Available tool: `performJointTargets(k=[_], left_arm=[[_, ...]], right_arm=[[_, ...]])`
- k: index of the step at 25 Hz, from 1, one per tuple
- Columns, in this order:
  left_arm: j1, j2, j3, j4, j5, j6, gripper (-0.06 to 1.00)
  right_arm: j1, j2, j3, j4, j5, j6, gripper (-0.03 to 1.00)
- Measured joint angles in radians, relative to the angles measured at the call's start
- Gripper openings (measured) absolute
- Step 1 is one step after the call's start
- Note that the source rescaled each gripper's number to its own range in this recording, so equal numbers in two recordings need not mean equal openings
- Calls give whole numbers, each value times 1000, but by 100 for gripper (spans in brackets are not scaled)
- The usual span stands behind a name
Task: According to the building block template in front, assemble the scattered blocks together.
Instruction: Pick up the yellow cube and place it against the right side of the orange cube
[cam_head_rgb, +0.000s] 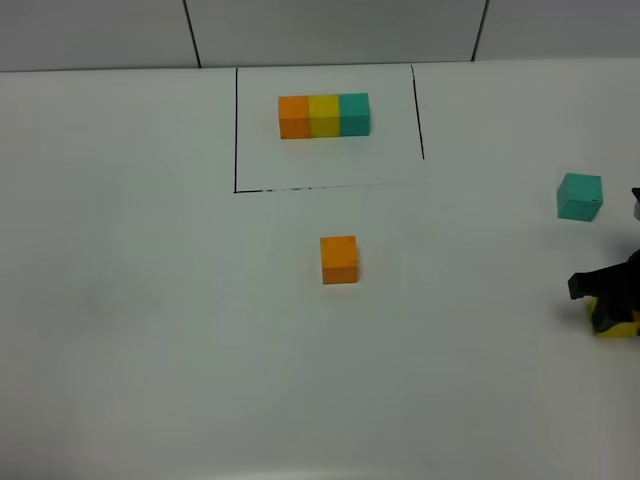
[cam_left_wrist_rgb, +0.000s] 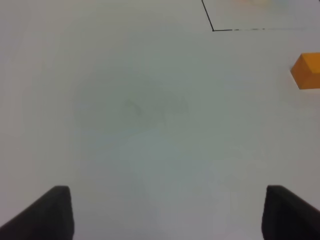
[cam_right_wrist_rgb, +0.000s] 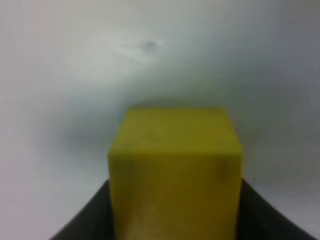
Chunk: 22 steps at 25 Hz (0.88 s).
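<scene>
At the table's (cam_head_rgb: 150, 300) near right edge, the right gripper (cam_head_rgb: 608, 305) pinches the yellow cube (cam_right_wrist_rgb: 175, 165) between its jaws. The orange cube (cam_head_rgb: 339, 259) sits mid-table, well to that gripper's left. The left gripper (cam_left_wrist_rgb: 165, 215) gapes wide and empty over bare white surface. Beyond, the teal cube (cam_head_rgb: 579, 196) stands alone. The template (cam_head_rgb: 324, 115) lies farthest, running orange, yellow, teal, left to right.

Yellow cube (cam_head_rgb: 617, 324) partly off-frame, blurry.
</scene>
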<state>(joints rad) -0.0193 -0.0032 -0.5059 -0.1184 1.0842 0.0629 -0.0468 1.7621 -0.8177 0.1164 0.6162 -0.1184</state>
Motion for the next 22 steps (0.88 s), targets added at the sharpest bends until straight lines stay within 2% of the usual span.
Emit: performJointTargets(k=[3,6,10,12,16,22], left_arm=[[0,0,0,0,0,0,98],[0,0,0,0,0,0,98],[0,0,0,0,0,0,98],[0,0,0,0,0,0,98],[0,0,0,0,0,0,98],[0,0,0,0,0,0,98]], right_arm=[[25,0,-29,-7,40,-61,1],[114,-1,-87,-10,98,-190,1],[242,1,-200,-58,179,-419,1],[299,18,-261,-93,221,-570,1],[377,116,-388,-103,307,-799,1],[441,272,-612,-104,416,-859,1]])
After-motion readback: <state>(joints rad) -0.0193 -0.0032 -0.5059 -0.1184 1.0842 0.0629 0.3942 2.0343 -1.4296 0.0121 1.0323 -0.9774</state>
